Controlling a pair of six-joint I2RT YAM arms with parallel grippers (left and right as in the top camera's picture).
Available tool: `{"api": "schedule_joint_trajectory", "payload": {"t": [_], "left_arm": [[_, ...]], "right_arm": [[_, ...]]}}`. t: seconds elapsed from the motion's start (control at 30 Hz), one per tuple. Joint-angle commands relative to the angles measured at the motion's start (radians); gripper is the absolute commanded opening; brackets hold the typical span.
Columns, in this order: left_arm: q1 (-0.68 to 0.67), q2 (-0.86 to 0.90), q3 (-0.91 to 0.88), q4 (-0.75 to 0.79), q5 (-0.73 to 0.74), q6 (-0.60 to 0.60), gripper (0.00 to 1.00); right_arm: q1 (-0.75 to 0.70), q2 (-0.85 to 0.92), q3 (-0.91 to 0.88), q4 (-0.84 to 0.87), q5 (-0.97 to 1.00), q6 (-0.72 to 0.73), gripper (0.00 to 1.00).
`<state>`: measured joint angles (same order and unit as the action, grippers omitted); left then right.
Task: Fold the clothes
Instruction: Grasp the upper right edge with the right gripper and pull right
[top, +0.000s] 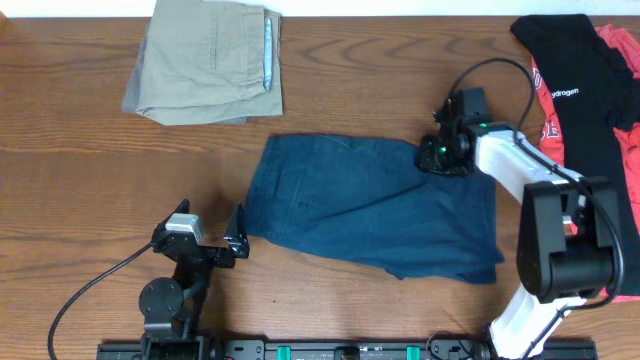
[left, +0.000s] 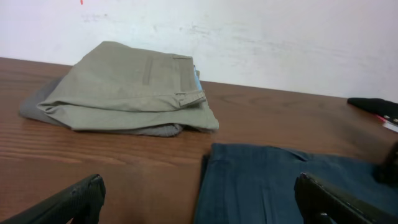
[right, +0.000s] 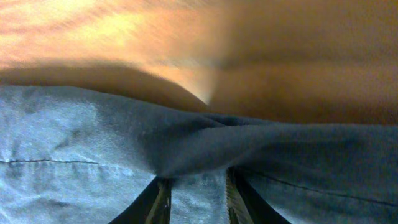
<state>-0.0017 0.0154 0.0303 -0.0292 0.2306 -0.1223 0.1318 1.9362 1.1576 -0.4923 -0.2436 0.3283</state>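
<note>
A brown wood-grain table (top: 80, 160) runs up to a plain white wall (left: 280, 37). Spread flat in the middle of it lie the dark navy-blue cotton shorts (top: 370, 210), their long axis running left to right. At the far left sits a pile of folded khaki shorts (top: 205, 60); at the far right a black T-shirt (top: 575, 80) lies over a red garment (top: 625, 50).

The right gripper (top: 445, 152) is down on the far edge of the shorts, short of the right corner. From its own camera its two fingers (right: 158, 199) look part open, with blue cloth between them. The left gripper (top: 210, 218) stands just beside the near left corner, holding nothing. Its fingers (left: 68, 202) are spread wide, and the cloth's left edge lies ahead of them and a little to the right.

To my eye the fold will go across that long axis, so the right arm, already on the fabric, is better placed. The left needs only a short reach to the right to catch its corner.
</note>
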Motion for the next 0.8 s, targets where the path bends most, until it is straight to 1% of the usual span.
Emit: {"api": "schedule_joint_trajectory", "payload": {"t": [0.0, 0.1, 0.2, 0.23, 0.27, 0.3, 0.37, 0.43, 0.47, 0.57, 0.67, 0.77], "left_arm": [[0.003, -0.003, -0.026, -0.018, 0.013, 0.017, 0.98], [0.003, -0.003, -0.026, -0.018, 0.013, 0.017, 0.98], [0.003, -0.003, -0.026, -0.018, 0.013, 0.017, 0.98], [0.003, -0.003, -0.026, -0.018, 0.013, 0.017, 0.98], [0.003, -0.003, -0.026, -0.018, 0.013, 0.017, 0.98], [0.003, -0.003, -0.026, -0.018, 0.013, 0.017, 0.98], [0.003, -0.003, -0.026, -0.018, 0.013, 0.017, 0.98], [0.003, -0.003, -0.026, -0.018, 0.013, 0.017, 0.98], [0.003, -0.003, -0.026, -0.018, 0.013, 0.017, 0.98], [0.003, -0.003, -0.026, -0.018, 0.013, 0.017, 0.98], [0.003, -0.003, -0.026, -0.018, 0.013, 0.017, 0.98], [0.003, -0.003, -0.026, -0.018, 0.013, 0.017, 0.98]], "right_arm": [[0.041, 0.073, 0.046, -0.001, 0.000, -0.013, 0.29], [0.063, 0.092, 0.114, -0.012, -0.001, -0.012, 0.31], [0.086, 0.106, 0.182, -0.047, 0.010, -0.025, 0.35], [0.091, 0.107, 0.205, -0.069, 0.031, -0.031, 0.39], [0.093, 0.106, 0.231, -0.102, 0.063, -0.031, 0.50], [0.094, 0.102, 0.266, -0.150, 0.105, -0.030, 0.56], [0.089, 0.100, 0.346, -0.260, 0.183, -0.027, 0.59], [0.073, 0.100, 0.434, -0.390, 0.259, 0.003, 0.58], [0.062, 0.100, 0.478, -0.460, 0.290, 0.026, 0.56], [0.019, 0.099, 0.567, -0.623, 0.326, 0.061, 0.56], [-0.026, 0.099, 0.578, -0.713, 0.317, 0.064, 0.56], [-0.061, 0.100, 0.517, -0.750, 0.318, 0.083, 0.53]]}}
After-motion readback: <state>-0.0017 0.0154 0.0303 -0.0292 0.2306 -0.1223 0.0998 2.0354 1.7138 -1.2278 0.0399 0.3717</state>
